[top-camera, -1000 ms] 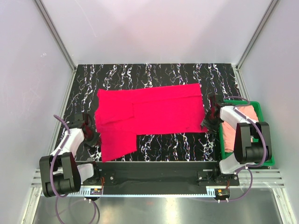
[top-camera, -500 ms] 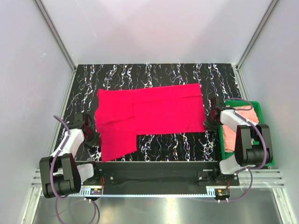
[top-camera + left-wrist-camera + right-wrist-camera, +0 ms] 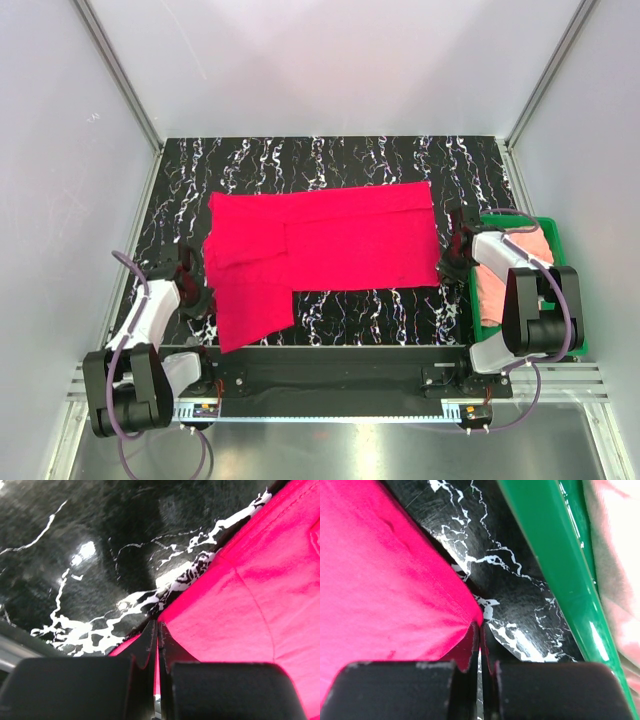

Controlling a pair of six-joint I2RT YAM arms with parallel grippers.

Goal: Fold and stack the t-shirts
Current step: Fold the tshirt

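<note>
The large crimson-red t-shirt (image 3: 340, 245) lies spread flat across the black marbled table (image 3: 380, 302), one flap hanging toward the front left. My left gripper (image 3: 200, 295) sits at the shirt's left edge. In the left wrist view its jaws (image 3: 156, 630) are shut on a thin fold of red cloth (image 3: 250, 605). My right gripper (image 3: 448, 265) is at the shirt's lower right corner. Its jaws (image 3: 480, 630) are shut on the tip of the red cloth (image 3: 385, 580), which puckers toward them. The pale salmon-pink t-shirt (image 3: 490, 292) lies in the tray.
A green plastic tray (image 3: 562, 240) stands at the table's right edge, right beside my right arm; its rim (image 3: 555, 555) runs close past the right jaws, with pink cloth (image 3: 615, 555) inside. White walls enclose the table on three sides.
The right jaws have closed on the red shirt's lower right corner, and that corner has shifted slightly toward the front. The left gripper stays shut on the left edge.
</note>
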